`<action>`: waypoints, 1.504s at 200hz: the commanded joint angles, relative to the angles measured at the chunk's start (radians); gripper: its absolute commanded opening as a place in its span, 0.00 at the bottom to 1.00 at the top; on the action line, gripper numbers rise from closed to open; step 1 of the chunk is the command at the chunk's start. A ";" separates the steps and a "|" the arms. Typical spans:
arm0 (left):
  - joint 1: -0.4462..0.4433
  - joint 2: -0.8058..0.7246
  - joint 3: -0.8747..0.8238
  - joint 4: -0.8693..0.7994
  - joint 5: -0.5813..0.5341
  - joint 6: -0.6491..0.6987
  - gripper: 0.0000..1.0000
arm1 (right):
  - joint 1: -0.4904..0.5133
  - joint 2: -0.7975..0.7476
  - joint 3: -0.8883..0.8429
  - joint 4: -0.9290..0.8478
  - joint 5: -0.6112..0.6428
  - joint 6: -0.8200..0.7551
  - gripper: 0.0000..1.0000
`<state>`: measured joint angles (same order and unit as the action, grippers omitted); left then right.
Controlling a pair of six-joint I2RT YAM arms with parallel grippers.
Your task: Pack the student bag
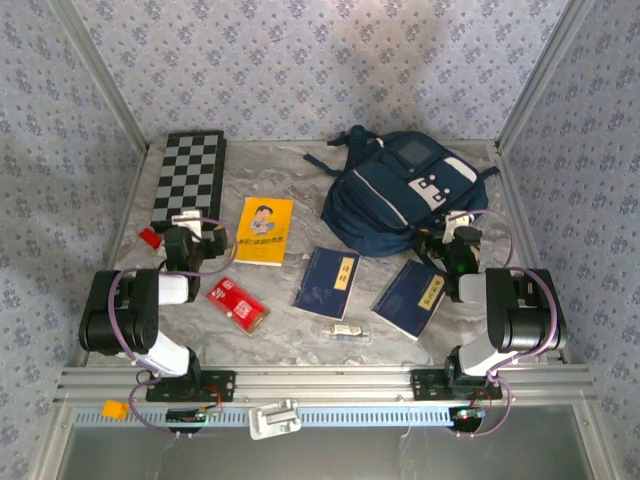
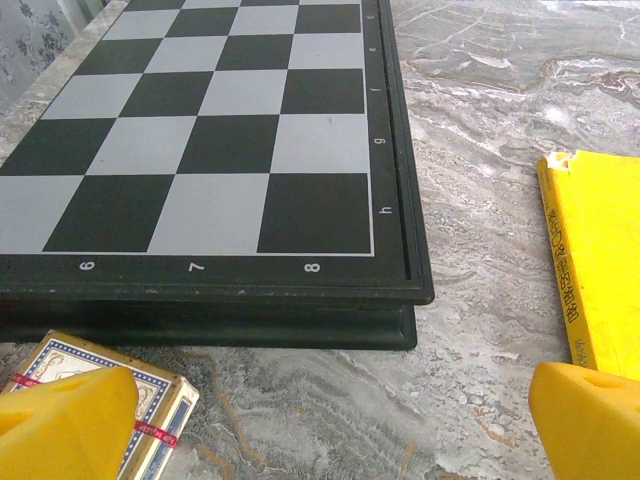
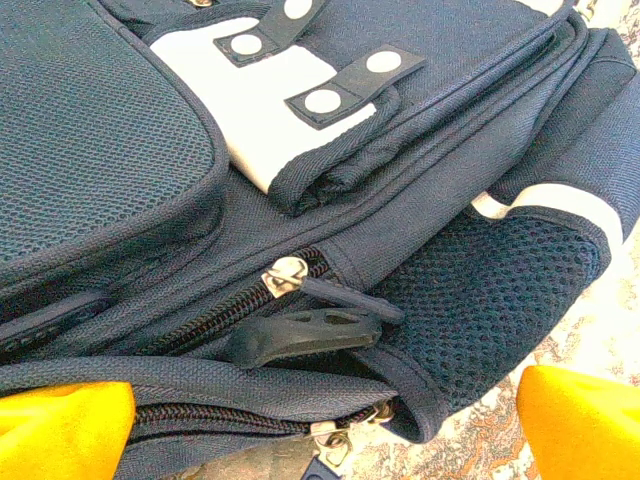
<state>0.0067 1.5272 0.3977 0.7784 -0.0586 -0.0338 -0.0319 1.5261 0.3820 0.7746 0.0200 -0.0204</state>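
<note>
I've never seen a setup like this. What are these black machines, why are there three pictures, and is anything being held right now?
A left arm and a right arm, both robots, are bolted at the near edge of a marble table. Each ends in a two-finger hand with yellow fingers. The wide picture comes from a fixed camera above and behind them; the other two come from cameras on the wrists. The left hand points at a chessboard, a yellow book beside it. The right hand is close to the student bag, near its zips. Two dark blue books and a red packet lie on the table. Both hands are open and hold nothing.
</note>
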 commanded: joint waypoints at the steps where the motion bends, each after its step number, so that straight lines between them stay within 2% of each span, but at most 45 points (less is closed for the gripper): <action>1: 0.005 -0.062 0.048 -0.082 0.039 0.020 1.00 | -0.002 -0.041 0.010 0.007 -0.051 -0.028 1.00; 50: 0.005 -0.266 0.073 -0.301 0.068 0.018 1.00 | -0.003 -0.196 0.019 -0.154 -0.054 -0.011 1.00; 80: 0.005 -0.401 0.087 -0.427 0.059 -0.034 1.00 | -0.007 -0.324 0.068 -0.301 -0.032 0.007 1.00; 91: 0.005 -0.450 0.098 -0.478 0.054 -0.081 1.00 | -0.011 -0.365 0.088 -0.352 -0.020 0.041 1.00; 101: 0.006 -0.492 0.107 -0.504 0.056 -0.125 1.00 | -0.013 -0.402 0.120 -0.429 0.013 0.134 1.00; 119: 0.007 -0.557 0.118 -0.549 0.063 -0.221 1.00 | -0.029 -0.448 0.225 -0.717 0.104 0.339 1.00; 149: 0.012 -0.642 0.152 -0.718 -0.040 -0.508 1.00 | -0.077 -0.491 0.251 -0.828 -0.007 0.442 1.00; 168: 0.035 -0.663 0.125 -0.671 0.106 -0.532 1.00 | -0.073 -0.522 0.259 -0.905 -0.051 0.476 1.00; 188: 0.035 -0.656 0.179 -0.803 0.165 -0.571 1.00 | -0.050 -0.543 0.274 -1.006 -0.068 0.501 1.00; 217: 0.028 -0.666 0.222 -0.895 0.262 -0.595 1.00 | -0.006 -0.568 0.271 -1.069 -0.112 0.547 1.00; 249: -0.052 -0.677 0.249 -0.946 0.310 -0.635 1.00 | 0.081 -0.568 0.274 -1.095 -0.154 0.603 1.00; 275: -0.171 -0.665 0.268 -0.951 0.308 -0.656 1.00 | 0.165 -0.541 0.264 -1.102 -0.171 0.641 1.00; 301: -0.297 -0.623 0.290 -0.931 0.276 -0.689 1.00 | 0.205 -0.513 0.241 -1.090 -0.207 0.734 1.00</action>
<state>-0.2020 0.8757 0.6304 -0.1581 0.2146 -0.6773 0.1459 0.9890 0.6273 -0.2913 -0.1371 0.6090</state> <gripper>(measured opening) 0.994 0.998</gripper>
